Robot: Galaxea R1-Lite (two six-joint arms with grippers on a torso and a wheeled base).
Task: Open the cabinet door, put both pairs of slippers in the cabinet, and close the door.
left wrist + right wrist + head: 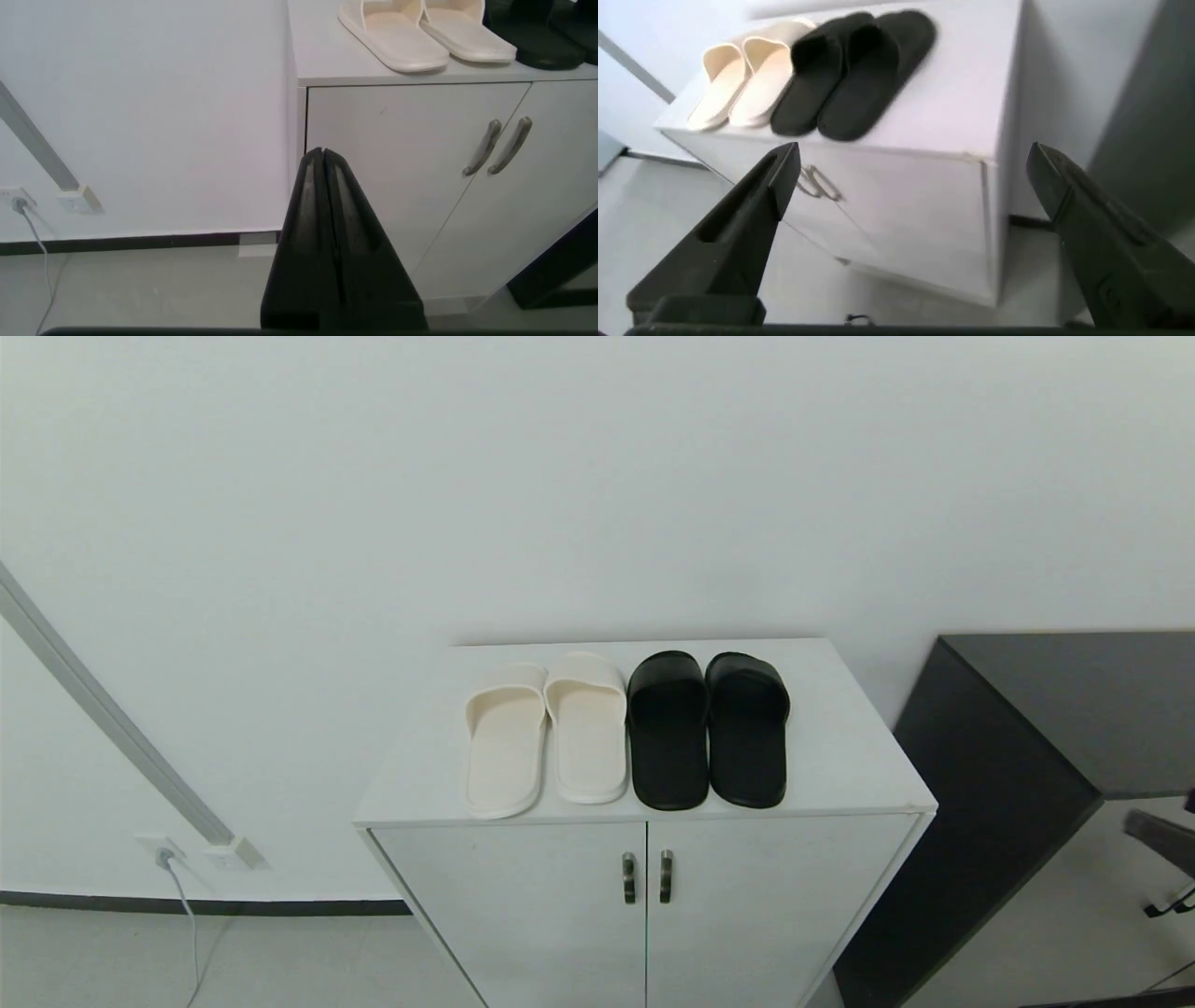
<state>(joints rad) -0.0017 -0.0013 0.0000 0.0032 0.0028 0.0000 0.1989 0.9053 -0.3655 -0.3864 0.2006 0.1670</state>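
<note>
Left gripper (pixel 324 159): clenched, empty, standing off the cabinet's left front corner. Right gripper (pixel 913 154): released wide, empty, facing the right corner.

White two-door cabinet (pixel 523 915): both doors shut.

Recommended: close on one of the paired metal bar handles (pixel 628 877) only (they sit close together), then pull along the hinge arc.

On top, cream moulded slippers (pixel 569 747) and black moulded slippers (pixel 672 747) lie side by side.

Interior is unseen; door bottoms are cut off.

Soft, even light falls from above: the cabinet (pixel 840 747) top is bright, its doors (pixel 523 915) slightly dimmer. The white slippers (pixel 588 737) cast only faint, short shadows, and the black slippers (pixel 667 747) carry a dull sheen. The wall (pixel 597 476) darkens toward the head view's corners.
</note>
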